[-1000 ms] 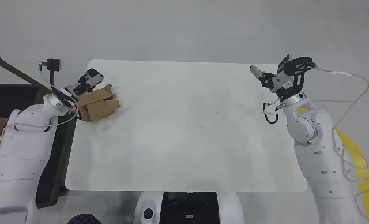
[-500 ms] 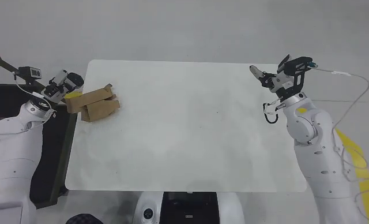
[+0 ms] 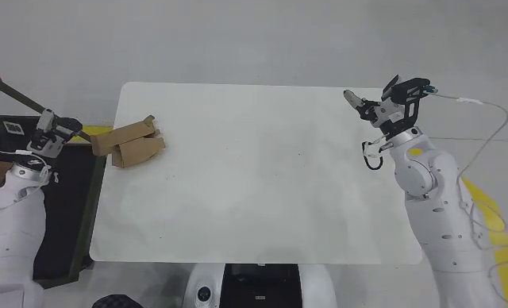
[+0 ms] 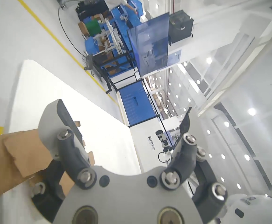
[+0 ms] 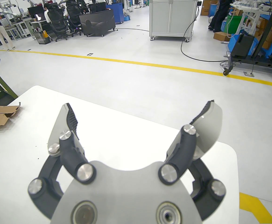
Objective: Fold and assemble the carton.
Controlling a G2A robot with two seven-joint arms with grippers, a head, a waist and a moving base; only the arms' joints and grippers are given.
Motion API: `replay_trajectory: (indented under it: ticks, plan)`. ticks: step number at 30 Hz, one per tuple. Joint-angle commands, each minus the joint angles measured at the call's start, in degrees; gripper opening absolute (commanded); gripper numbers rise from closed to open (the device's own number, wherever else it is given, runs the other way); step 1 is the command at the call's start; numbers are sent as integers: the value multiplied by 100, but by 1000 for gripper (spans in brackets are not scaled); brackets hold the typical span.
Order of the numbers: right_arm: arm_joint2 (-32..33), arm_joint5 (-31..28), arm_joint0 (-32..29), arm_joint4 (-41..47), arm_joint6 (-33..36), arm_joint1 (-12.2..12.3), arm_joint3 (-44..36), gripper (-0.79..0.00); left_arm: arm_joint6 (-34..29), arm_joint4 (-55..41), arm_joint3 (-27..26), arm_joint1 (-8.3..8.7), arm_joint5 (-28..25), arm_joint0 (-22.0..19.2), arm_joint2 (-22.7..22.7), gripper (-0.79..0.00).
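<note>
The carton (image 3: 131,143) is a brown, partly folded cardboard piece lying flat at the table's (image 3: 254,189) far left, with one flap reaching past the edge. My left gripper (image 3: 63,127) hangs off the table to the left of it, open, holding nothing. In the left wrist view the carton (image 4: 16,157) lies just beside one finger of the left gripper (image 4: 123,113), not between the jaws. My right gripper (image 3: 361,105) stands open and empty over the far right corner. In the right wrist view the right gripper (image 5: 138,107) points out over the table's far edge, with the distant carton (image 5: 0,116) off at the far left.
A dark green frame (image 3: 16,94) and a black surface (image 3: 55,229) stand beside the table's left edge, under my left arm. The white tabletop (image 5: 126,127) is bare between the carton and my right gripper.
My left gripper has drawn back to the left from the carton, past the table's edge. The carton's left flap now sticks out over that edge. The right arm has kept still.
</note>
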Motion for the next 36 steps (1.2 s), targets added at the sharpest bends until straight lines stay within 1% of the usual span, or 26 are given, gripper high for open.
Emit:
replay_trajectory:
  ticks: [1, 4, 9, 15, 20, 24, 31, 32, 35, 36]
  plan:
    - [0, 0, 0, 0, 0, 0, 0, 0, 101, 80, 354, 3, -9, -103, -16, 0]
    - [0, 0, 0, 0, 0, 0, 0, 0, 236, 145, 752, -7, 76, -250, -4, 0]
    - [0, 0, 0, 0, 0, 0, 0, 0, 643, 547, 1371, -25, 201, -474, 102, 0]
    - [0, 0, 0, 0, 0, 0, 0, 0, 1031, 1057, 1876, -139, 513, -764, 408, 0]
    - [0, 0, 0, 0, 0, 0, 0, 0, 1202, 1440, 2142, -288, 740, -980, 709, 0]
    - [0, 0, 0, 0, 0, 0, 0, 0, 1513, 1863, 2318, -375, 860, -1140, 930, 0]
    - [0, 0, 0, 0, 0, 0, 0, 0, 1926, 2463, 2425, -437, 765, -1338, 1165, 0]
    - [0, 0, 0, 0, 0, 0, 0, 0, 1959, 2542, 2429, -441, 755, -1360, 1193, -34]
    - [0, 0, 0, 0, 0, 0, 0, 0, 2015, 2659, 2457, -459, 755, -1418, 1237, -360]
    - [0, 0, 0, 0, 0, 0, 0, 0, 2047, 2713, 2465, -460, 746, -1435, 1253, -416]
